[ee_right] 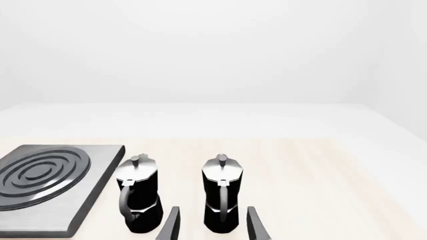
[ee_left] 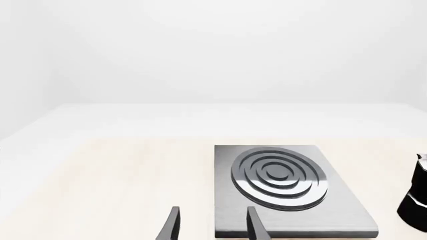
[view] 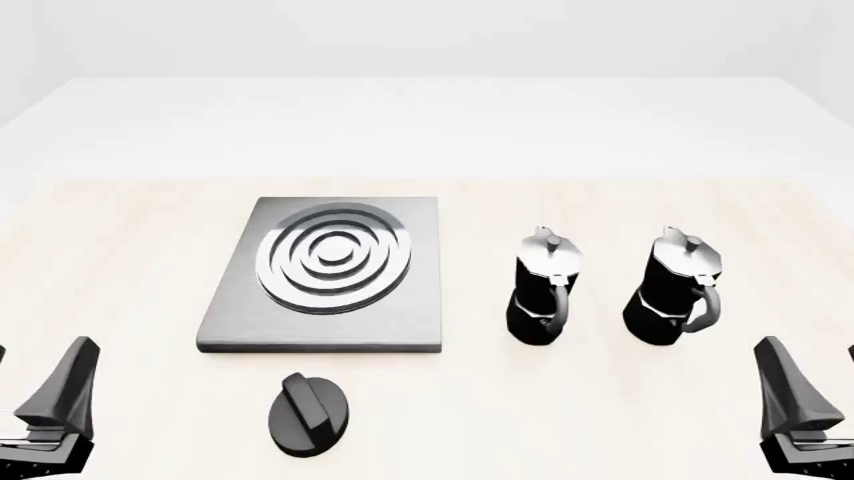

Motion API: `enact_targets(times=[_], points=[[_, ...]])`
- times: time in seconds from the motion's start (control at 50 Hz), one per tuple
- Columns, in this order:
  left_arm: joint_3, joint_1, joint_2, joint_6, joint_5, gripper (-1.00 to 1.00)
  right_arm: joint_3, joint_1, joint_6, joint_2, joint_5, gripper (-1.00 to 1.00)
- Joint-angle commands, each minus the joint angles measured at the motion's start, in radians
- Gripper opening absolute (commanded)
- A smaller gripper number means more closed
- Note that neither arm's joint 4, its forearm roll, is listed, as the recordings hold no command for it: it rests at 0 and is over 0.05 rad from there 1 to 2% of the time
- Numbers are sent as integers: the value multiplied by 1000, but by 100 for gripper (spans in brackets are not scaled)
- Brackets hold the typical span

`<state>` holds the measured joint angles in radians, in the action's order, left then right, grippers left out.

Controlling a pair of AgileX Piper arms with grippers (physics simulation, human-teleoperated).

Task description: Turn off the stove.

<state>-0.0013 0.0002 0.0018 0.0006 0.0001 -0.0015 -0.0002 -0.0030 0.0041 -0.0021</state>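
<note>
The stove is a flat grey slab with a silver ring burner, lying left of centre on the table. Its separate round black knob with a ridge sits on the table just in front of the slab. My left gripper hovers open at the near left, well left of the knob. In the left wrist view its fingers stand apart with nothing between them, and the stove lies ahead. My right gripper is open at the near right. The knob does not show in either wrist view.
Two black moka pots stand upright to the right of the stove. In the right wrist view both pots are just ahead of the open fingers. The pale table ends at a white surround.
</note>
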Motion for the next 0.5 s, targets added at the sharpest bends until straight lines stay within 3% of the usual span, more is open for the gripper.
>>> enact_targets(times=[0.02,0.34,0.5], points=[[-2,1,4,5,3,100,-3,7,1,7,-3,100],[-1,3,20,13,-10,100,-3,9,-6,1,3,100],[-6,15,144,-28,-79,100,-2,16,-14,-2,6,100]])
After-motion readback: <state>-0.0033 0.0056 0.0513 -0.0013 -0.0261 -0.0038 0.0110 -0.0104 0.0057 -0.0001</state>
